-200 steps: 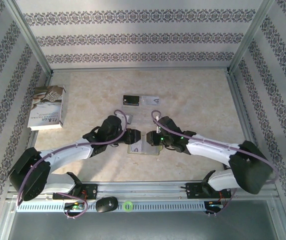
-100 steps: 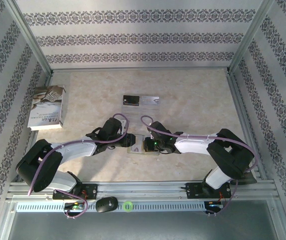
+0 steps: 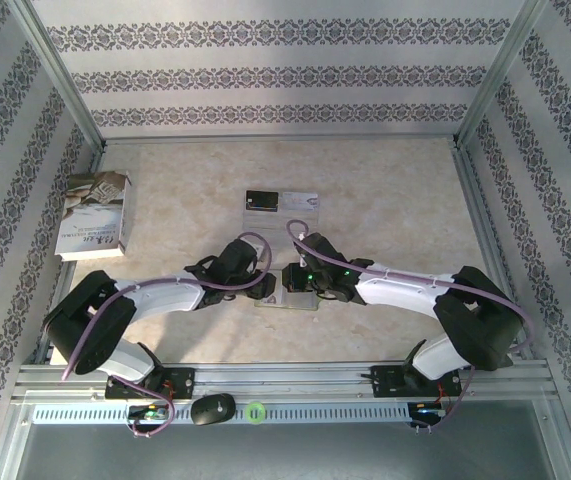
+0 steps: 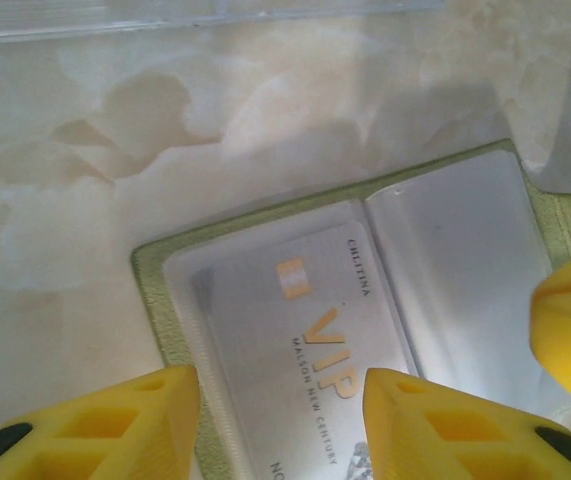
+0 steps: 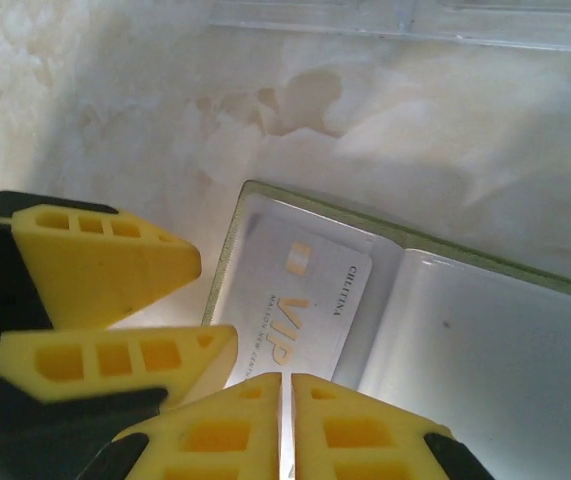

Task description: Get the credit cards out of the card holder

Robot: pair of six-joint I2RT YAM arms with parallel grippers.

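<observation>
The card holder (image 3: 287,300) lies open on the table between both grippers, with a yellow-green rim (image 4: 150,290) and grey pockets (image 5: 485,340). A silvery credit card (image 4: 305,340) printed "VIP" sits in its left pocket (image 5: 310,290). My left gripper (image 4: 280,420) is open, its fingers straddling that card from the holder's left side (image 3: 265,283). My right gripper (image 5: 285,410) is shut to a thin slit, with its tips just over the card's near edge (image 3: 293,280). A black credit card (image 3: 262,201) and another silvery credit card (image 3: 301,201) lie farther back.
A clear plastic sheet (image 5: 415,20) lies just beyond the holder, under the two far cards. A white-grey book (image 3: 95,215) rests at the left. Metal frame rails (image 3: 475,230) and patterned walls bound the table.
The left gripper's jaws have opened wider over the card. Both arms have shifted, and the two grippers now sit close together over the holder. The right gripper stays nearly shut.
</observation>
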